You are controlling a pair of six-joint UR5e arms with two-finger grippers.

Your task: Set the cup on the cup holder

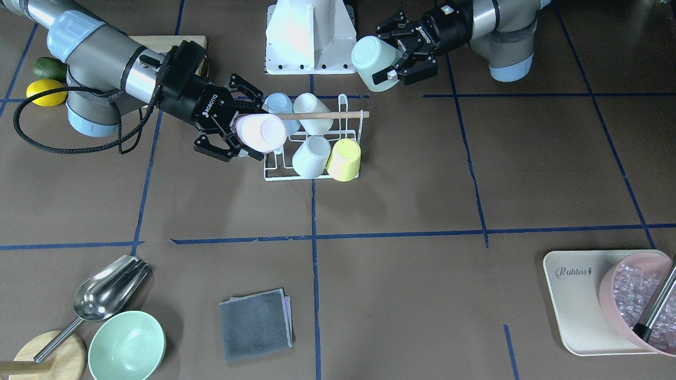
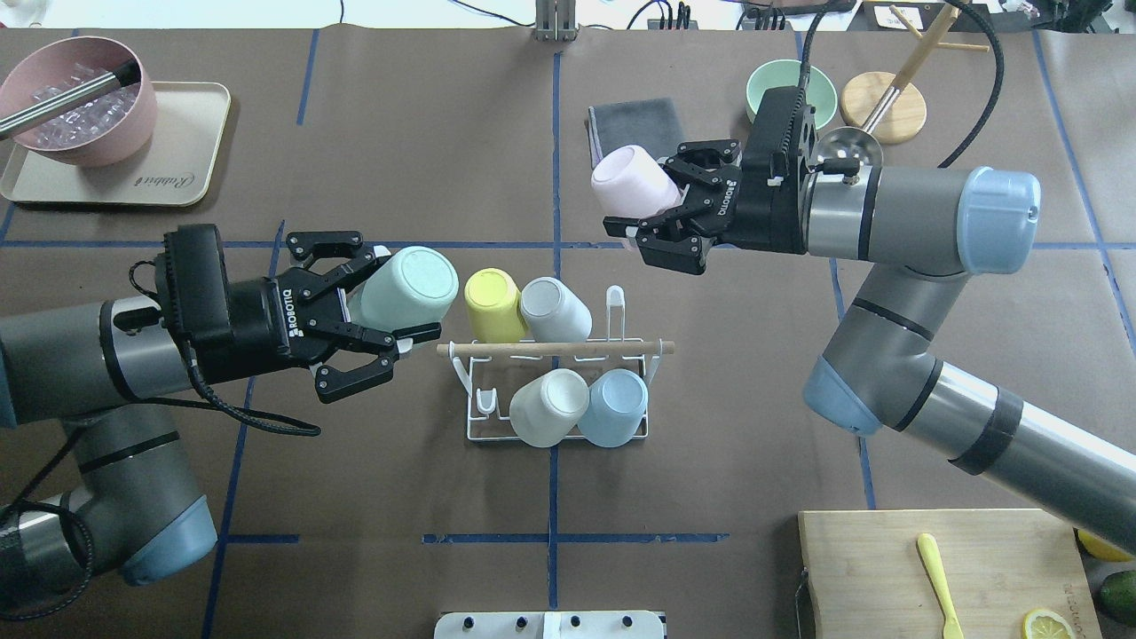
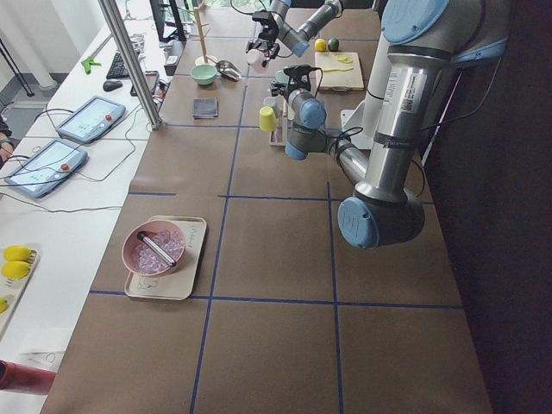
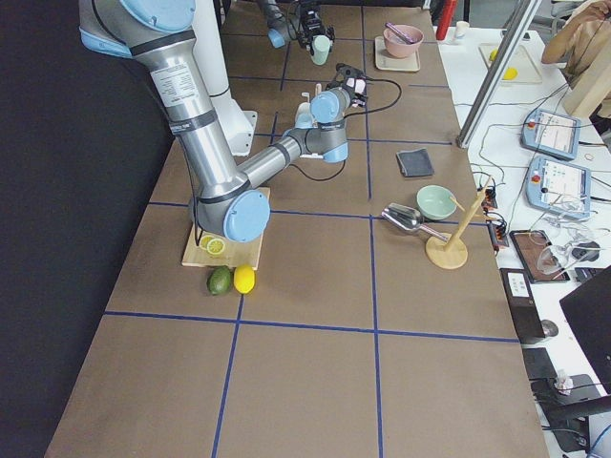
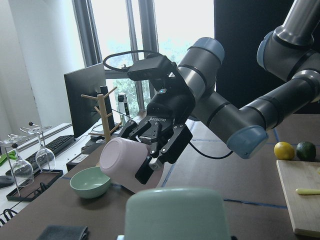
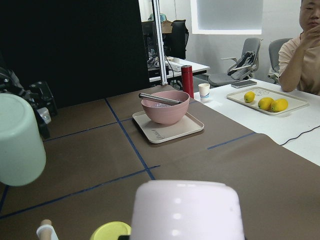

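White-coated wire cup holder (image 2: 480,401), bare wooden rod (image 2: 555,349), smooth matt cups (image 2: 550,406).

1. A table (image 1: 401,295) covered in brown paper, marked into squares with blue tape, carries everything.
2. A white wire cup holder (image 2: 555,349) with a wooden rod stands near the middle.
3. A cream rectangular tray (image 2: 191,133) sits at one far corner.
4. A folded grey cloth (image 1: 257,331), a mint green bowl (image 1: 127,347), a round wooden disc (image 1: 68,361) and a shiny metal scoop (image 1: 105,290) lie along the operators' edge; the scoop's handle rests on the disc.
5. A light wooden cutting board (image 2: 887,577) lies near the robot, with a yellow lemon (image 1: 46,92) and a green avocado (image 1: 48,68) just beside it.
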